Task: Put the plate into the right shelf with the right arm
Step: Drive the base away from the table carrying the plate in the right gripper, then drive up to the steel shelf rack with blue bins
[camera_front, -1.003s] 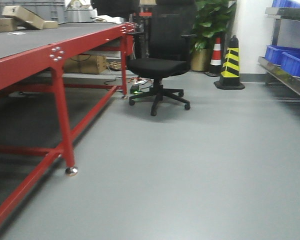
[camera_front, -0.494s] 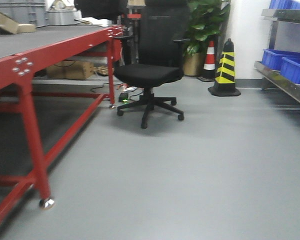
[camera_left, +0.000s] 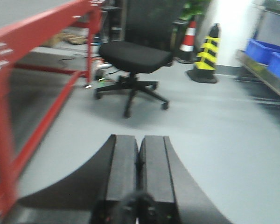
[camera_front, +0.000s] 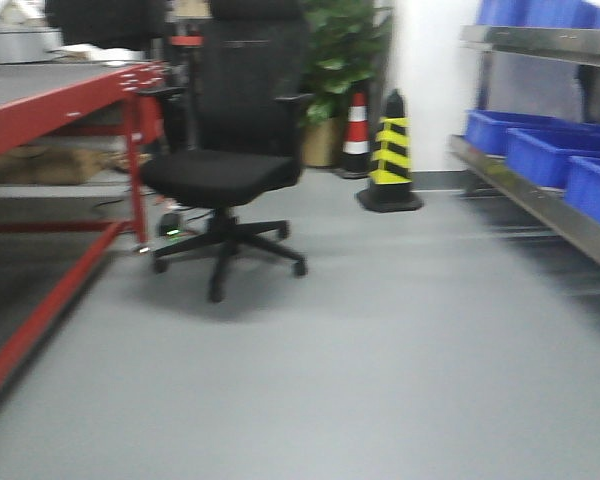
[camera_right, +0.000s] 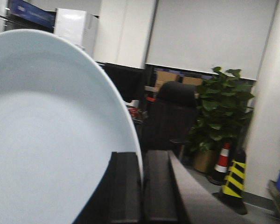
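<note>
Only the right wrist view catches the plate [camera_right: 46, 140]. It stands on edge, fills the left half of that view and is cut off at left and bottom. The right gripper [camera_right: 141, 161] has its jaws clenched on the rim. A blue sign [camera_right: 30, 13] behind it is too blurred to read. The left gripper [camera_left: 139, 140] has its jaws pressed together, grasping nothing. In the smeared front view the right shelf [camera_front: 540, 205] runs off the right edge, carrying blue bins [camera_front: 540, 152], well apart from the black chair [camera_front: 220, 175] and red desk [camera_front: 50, 100].

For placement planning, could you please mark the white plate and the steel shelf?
Round glossy white plate [camera_right: 51, 140]: right wrist view, inner face.
Shiny stainless-steel shelf [camera_front: 540, 205]: front-facing view, lower front rail.
</note>
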